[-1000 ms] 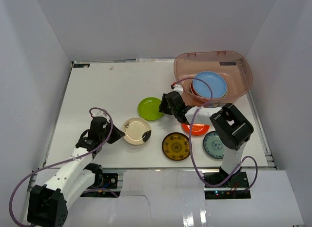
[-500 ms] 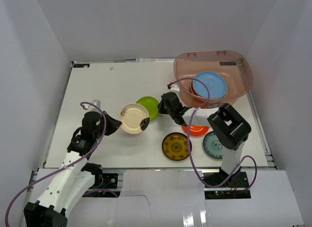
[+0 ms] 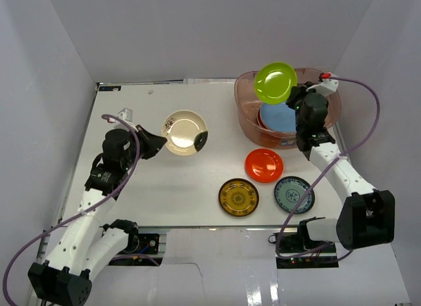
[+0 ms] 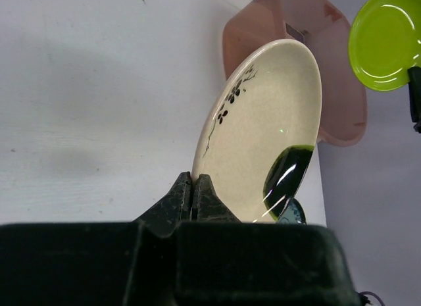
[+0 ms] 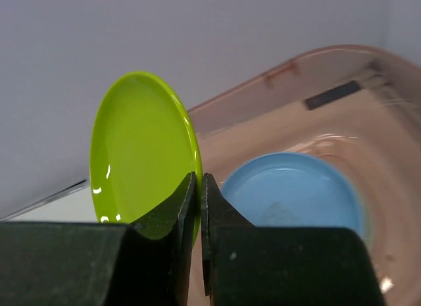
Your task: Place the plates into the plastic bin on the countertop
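Observation:
My right gripper [image 3: 295, 95] [image 5: 199, 181] is shut on the rim of the lime green plate [image 3: 275, 81] [image 5: 141, 154], held in the air over the left part of the plastic bin [image 3: 329, 115] [image 5: 309, 108]. A light blue plate [image 3: 279, 117] [image 5: 293, 187] lies in the bin on top of a red one. My left gripper [image 3: 155, 143] [image 4: 193, 181] is shut on the rim of the cream plate with a dark blotch [image 3: 185, 132] [image 4: 263, 135], lifted above the countertop [image 3: 131, 181] left of centre.
On the countertop in front of the bin lie an orange-red plate [image 3: 264, 165], an amber patterned plate [image 3: 238, 197] and a white-blue patterned plate [image 3: 293, 194]. White walls enclose the table on three sides. A metal frame runs along its edges.
My right gripper closed on the lime green plate and carried it from the table's middle up over the bin. My left gripper raised the cream plate and moved it away from the near edge.

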